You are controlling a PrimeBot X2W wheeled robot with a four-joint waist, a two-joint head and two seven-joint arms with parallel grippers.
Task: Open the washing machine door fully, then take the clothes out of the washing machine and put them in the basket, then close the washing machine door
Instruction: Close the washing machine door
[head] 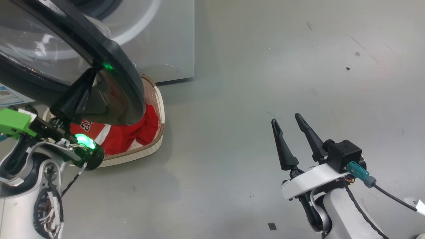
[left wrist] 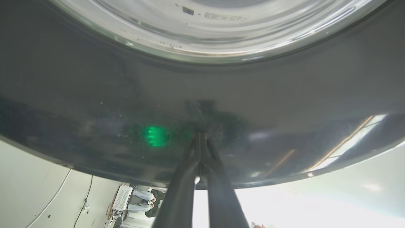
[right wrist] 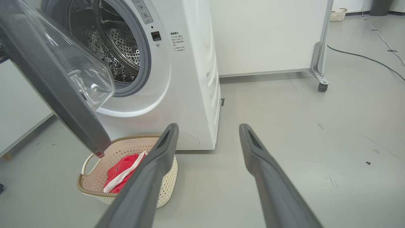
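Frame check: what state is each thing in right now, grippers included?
Door: partly open.
Drum: no clothes in the visible part.
Basket: upright on the floor, below the door.
Clothes: heaped in the basket.
Left gripper: shut, tips against the door's outer face.
Right gripper: open, empty.

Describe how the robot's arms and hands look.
The left hand and right hand each have two long, tapered black fingers. The left adds a bright green block, a glowing green light and black wiring. The right has a white bracket, a black cube, a teal plug and a black cable.
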